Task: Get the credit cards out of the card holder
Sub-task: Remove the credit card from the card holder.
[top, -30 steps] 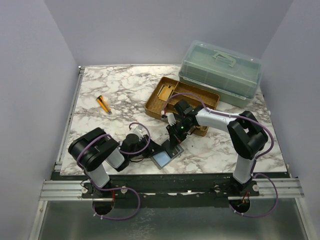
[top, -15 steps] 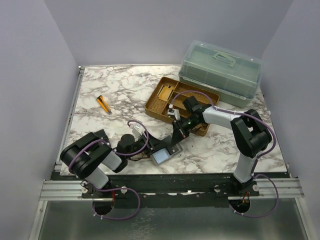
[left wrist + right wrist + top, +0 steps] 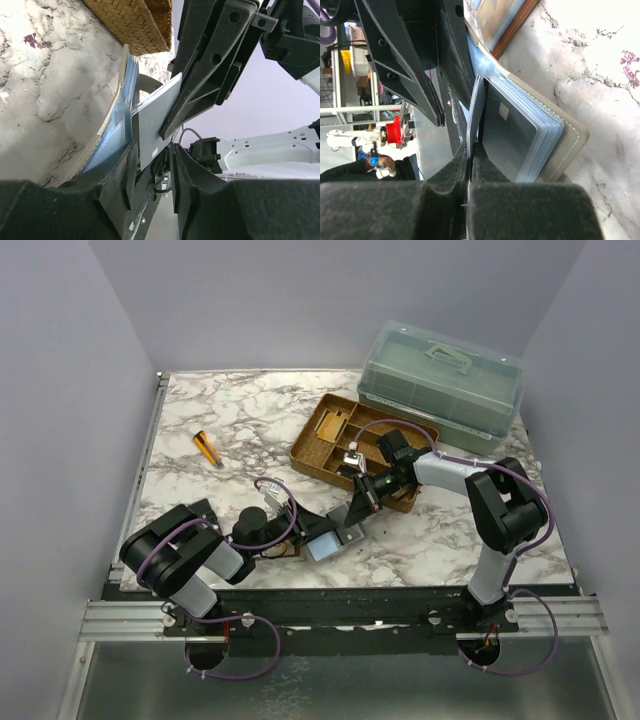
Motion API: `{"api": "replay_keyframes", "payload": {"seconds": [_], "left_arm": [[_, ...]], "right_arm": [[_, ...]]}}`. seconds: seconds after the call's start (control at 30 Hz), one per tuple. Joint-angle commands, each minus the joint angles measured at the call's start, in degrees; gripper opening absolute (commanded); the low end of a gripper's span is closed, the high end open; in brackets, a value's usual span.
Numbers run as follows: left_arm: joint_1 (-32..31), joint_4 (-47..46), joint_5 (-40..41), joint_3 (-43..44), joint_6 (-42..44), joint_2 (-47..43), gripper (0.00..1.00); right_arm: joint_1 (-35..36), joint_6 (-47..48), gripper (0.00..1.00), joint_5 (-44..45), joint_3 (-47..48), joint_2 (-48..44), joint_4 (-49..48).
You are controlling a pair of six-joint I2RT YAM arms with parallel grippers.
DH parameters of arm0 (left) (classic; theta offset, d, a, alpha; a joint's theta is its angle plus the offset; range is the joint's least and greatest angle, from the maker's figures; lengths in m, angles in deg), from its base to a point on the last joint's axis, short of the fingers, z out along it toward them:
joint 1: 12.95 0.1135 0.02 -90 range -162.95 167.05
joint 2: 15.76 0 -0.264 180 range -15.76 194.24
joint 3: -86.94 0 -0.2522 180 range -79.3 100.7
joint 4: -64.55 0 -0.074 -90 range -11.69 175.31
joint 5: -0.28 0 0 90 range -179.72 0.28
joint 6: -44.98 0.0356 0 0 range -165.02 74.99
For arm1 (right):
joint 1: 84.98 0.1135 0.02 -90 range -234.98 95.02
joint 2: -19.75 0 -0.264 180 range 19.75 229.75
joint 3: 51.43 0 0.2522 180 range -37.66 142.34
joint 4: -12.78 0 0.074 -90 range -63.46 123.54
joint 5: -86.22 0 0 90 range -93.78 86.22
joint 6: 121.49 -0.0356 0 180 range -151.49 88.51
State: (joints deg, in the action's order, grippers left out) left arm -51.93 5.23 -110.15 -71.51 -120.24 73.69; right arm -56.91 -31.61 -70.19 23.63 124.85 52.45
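One card looks to be partway out. The right fingers (image 3: 440,200) are pinched tight on the edge of a pale grey card (image 3: 155,120). It stands well out of the clear plastic sleeves of a blue-grey two-panel folder (image 3: 325,545). That folder lies open at 6 o'clock on the white marbled surface (image 3: 240,430), near the front edge. Only the card's lower corner seems to sit within the sleeve, so I judge it nearly free but not clear. The left fingers (image 3: 117,180) stand partly apart, straddling that lower corner and the sleeve edge. They clamp nothing that I can see.

The reddish-brown leather card holder (image 3: 505,20) shows best in the right wrist view. It is at 9 o'clock from the folder's sleeves and just beside them, with a tan-orange panel and a blue one facing up. Neither arm touches it. Whether those panels carry cards cannot be told, so nothing here shows its emptying as done; I reckon that part is left. At least one more card, with a small pale chip, sits in the folder's front sleeve.

The woven tan tray (image 3: 300,458), at 1 o'clock from the folder, is a likely place to drop cards. Whether any card lies in it is too small to tell.
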Motion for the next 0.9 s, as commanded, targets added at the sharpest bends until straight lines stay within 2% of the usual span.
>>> {"api": "replay_keyframes", "payload": {"seconds": [0.0,0.3,0.63,0.87], "left_arm": [[-0.1,-1.6,-1.6,0.3,0.9,-0.1,0.39],[0.0,-0.5,-2.0,1.1,2.4,-0.2,0.42],[0.0,15.2,0.6,2.3,7.5,-10.0,0.46],[0.0,16.9,0.6,2.6,8.1,-10.3,0.47]], "right_arm": [[-0.3,-1.8,0.00,-8.7,-0.8,-3.0,-3.4],[-0.5,-1.4,0.00,-7.6,-0.9,-3.5,-3.2],[-0.5,-1.4,0.00,-7.6,-0.5,-3.2,-3.0],[-0.6,-1.6,0.00,-8.6,-0.8,-3.7,-3.4]]}}
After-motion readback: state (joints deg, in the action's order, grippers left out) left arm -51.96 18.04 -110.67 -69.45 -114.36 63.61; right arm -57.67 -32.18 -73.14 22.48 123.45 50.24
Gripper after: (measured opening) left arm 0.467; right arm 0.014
